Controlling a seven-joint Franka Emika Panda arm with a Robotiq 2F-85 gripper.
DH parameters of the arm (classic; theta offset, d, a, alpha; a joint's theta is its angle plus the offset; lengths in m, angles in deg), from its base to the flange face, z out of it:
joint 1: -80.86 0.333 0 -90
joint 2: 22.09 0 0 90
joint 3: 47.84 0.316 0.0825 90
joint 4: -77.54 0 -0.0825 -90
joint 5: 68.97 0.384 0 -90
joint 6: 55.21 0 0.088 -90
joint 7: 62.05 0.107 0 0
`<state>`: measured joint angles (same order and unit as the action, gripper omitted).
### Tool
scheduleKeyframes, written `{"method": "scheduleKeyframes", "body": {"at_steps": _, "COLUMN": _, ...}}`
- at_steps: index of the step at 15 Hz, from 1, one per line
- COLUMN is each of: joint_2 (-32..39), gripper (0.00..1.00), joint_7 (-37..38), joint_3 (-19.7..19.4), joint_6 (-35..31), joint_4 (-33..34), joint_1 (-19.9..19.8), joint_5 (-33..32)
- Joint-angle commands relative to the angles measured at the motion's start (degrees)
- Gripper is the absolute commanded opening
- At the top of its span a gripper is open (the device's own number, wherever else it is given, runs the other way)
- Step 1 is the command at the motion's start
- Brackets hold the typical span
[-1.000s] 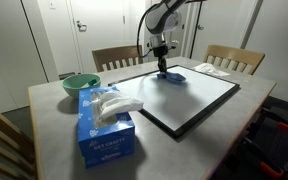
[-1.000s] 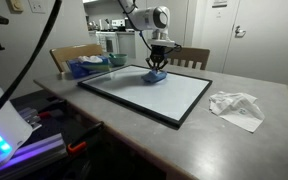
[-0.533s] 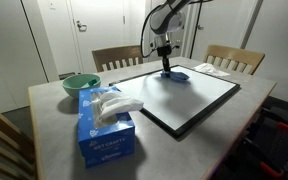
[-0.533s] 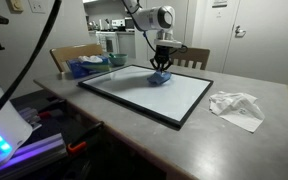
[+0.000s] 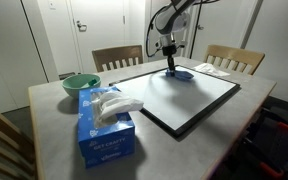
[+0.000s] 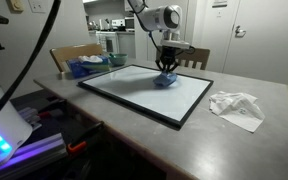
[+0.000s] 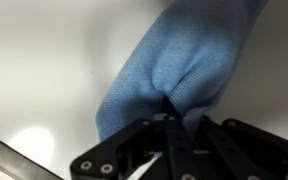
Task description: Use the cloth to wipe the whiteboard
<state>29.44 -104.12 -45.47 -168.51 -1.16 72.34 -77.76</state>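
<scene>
The soft blue fabric cloth (image 7: 189, 55) lies bunched on the black-framed white whiteboard (image 5: 184, 102), close to the board's far edge in both exterior views, on the side toward the wooden chairs. The black two-finger end effector (image 7: 172, 106) stands upright over it, clenched on a raised fold of the cloth. In the wrist view the fabric gathers into a crease right where the fingers meet, and the rest spreads onto the board.

The cloth looks light and limp, with no stiffness of its own. It will likely drag and fold behind the grip rather than push ahead of it. A pinch at a gathered ridge near one end, as here, seems the sensible hold. It leaves fabric under the fingers to meet the board. The board face looks smooth and glossy, so the cloth should slide easily. Too little downward press could let it skim without wiping.

The whiteboard rests flat on the grey surface (image 5: 54, 118).
</scene>
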Motion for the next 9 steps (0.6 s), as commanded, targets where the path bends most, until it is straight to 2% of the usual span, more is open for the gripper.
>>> {"method": "scheduleKeyframes", "body": {"at_steps": 1, "joint_2": 3.95, "gripper": 0.02, "joint_7": -2.4, "joint_3": -1.25, "joint_6": -3.2, "joint_4": -0.13, "joint_1": -1.88, "joint_5": -0.98}}
{"method": "scheduleKeyframes", "body": {"at_steps": 9, "joint_2": 6.15, "gripper": 0.02, "joint_7": -5.03, "joint_3": -3.29, "joint_6": -2.18, "joint_4": 3.34, "joint_1": -4.46, "joint_5": -1.25}}
